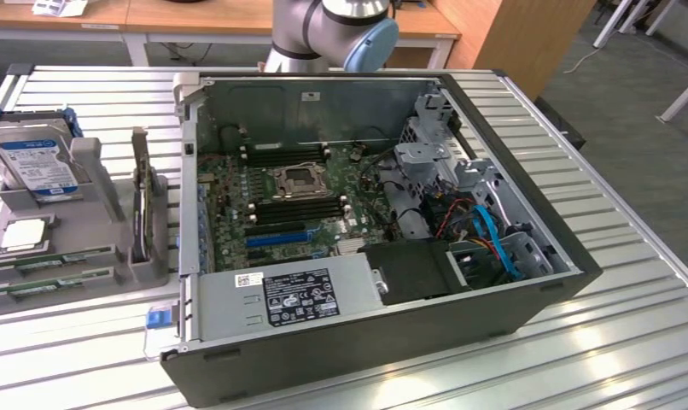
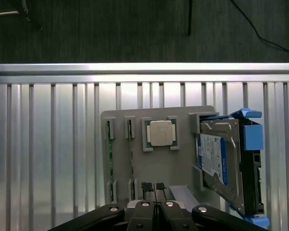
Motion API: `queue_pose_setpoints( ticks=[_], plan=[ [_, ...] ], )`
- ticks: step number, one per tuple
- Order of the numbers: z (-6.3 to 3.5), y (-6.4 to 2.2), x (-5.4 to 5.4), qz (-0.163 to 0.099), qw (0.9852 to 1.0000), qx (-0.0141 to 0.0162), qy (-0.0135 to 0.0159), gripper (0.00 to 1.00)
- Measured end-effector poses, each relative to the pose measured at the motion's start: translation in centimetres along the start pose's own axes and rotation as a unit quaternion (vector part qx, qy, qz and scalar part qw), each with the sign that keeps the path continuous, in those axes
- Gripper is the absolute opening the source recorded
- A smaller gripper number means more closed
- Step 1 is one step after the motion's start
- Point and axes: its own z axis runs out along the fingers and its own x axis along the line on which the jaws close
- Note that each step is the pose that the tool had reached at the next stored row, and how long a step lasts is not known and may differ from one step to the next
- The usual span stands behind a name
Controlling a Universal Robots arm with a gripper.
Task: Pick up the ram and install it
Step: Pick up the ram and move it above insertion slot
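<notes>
Wrist view first: the fingers (image 2: 146,188) are pressed together with nothing between them, above a grey holder (image 2: 154,161) that lies on the slatted metal table (image 2: 53,159). The ram (image 2: 109,159) – a thin green stick – stands on edge in a slot of that holder, and a second stick (image 2: 130,159) sits in the slot just beside it. Neither stick is touched by the fingers, whose tips are nearest the second stick's slot. A square silver processor chip (image 2: 161,133) rests in its own pocket near the sticks, and a hard drive (image 2: 216,159) with a blue-and-white label leans in a blue bracket (image 2: 253,137) at the holder's far side from the ram.

From the exterior view, the holder is on the exterior view's left, just beside an open computer case (image 1: 378,350) lying on the same table. Inside the case the motherboard (image 1: 321,224) is exposed – black memory slots (image 1: 304,209) lie on either side of the processor socket (image 1: 296,181), and none of them shows a green stick in it. A grey power supply (image 1: 287,295) with a black label fills the near corner. The arm (image 1: 327,30) rises behind the case.
</notes>
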Motion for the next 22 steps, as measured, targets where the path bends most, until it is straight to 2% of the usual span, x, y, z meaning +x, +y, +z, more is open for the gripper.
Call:
queue_pose_setpoints(
  ticks=[14,22],
  plan=[
    [0.87,-0.04,0.02,0.0,1.0,0.0,0.0,0.1],
    [0.89,-0.04,0.02,0.0,1.0,0.0,0.0,0.1]
  ],
)
